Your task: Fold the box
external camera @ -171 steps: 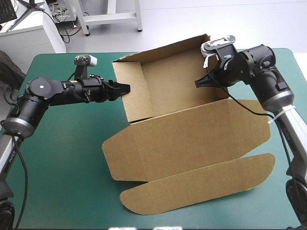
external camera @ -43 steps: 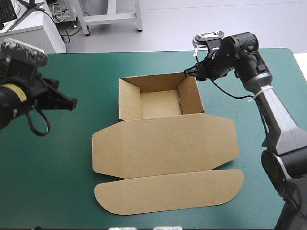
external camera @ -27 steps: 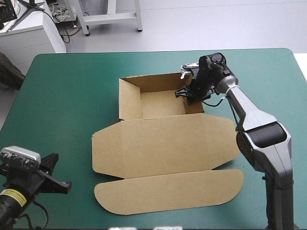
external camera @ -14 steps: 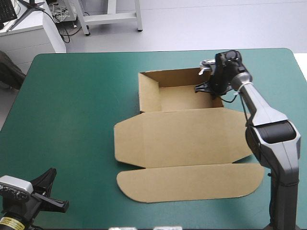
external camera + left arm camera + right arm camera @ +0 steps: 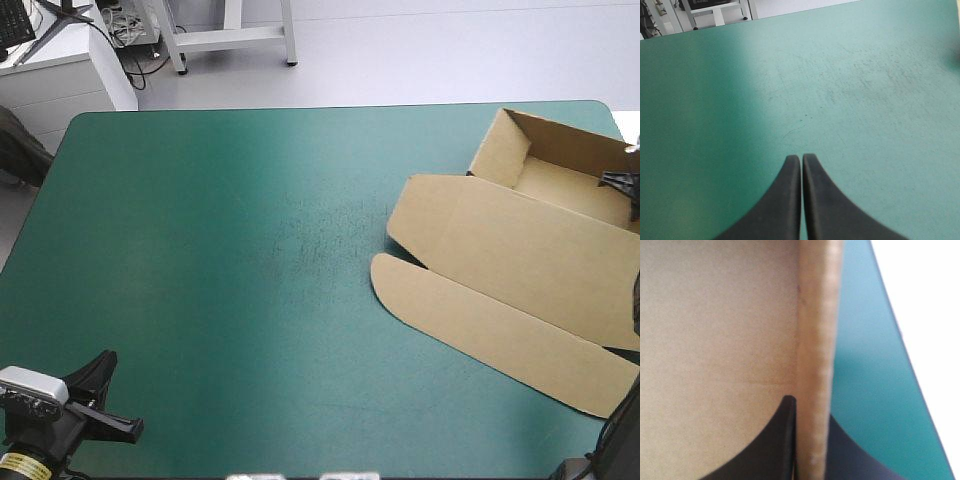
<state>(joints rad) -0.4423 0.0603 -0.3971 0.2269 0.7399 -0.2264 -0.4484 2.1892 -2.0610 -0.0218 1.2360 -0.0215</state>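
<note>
**While One Gripper Rests, the Other Holds the Box**

Since the left gripper [image 5: 801,159] has nothing to do right now, it waits by the near left corner of the teal-green surface [image 5: 200,250]. Its two black fingers [image 5: 785,200] are pressed together in a point. They hold nothing. Only bare surface lies ahead of it.

In the middle, the surface is bare too.

Over on the right side sits the brown box [image 5: 505,262], well apart from the left gripper. It is turned a bit, and part of it runs out of the high view on the right. Its walls are up, so it makes an open tray [image 5: 560,185] near the far right corner. Its lid [image 5: 540,250] lies flat and points toward the middle of the surface. A long flap [image 5: 480,320] with round ends lies flat past the lid.

At the far right, the right gripper [image 5: 622,182] pinches the tray's right wall [image 5: 815,340]. One finger is inside the tray and one is outside, almost closed, with the board between them.

I think the folding step is nearly done, because the tray already stands up on its own. What looks left is small. Next, the right gripper would need to open gently and let go, so the wall does not tip. If the box should sit in the middle, it would first need a slow slide back there.
</note>
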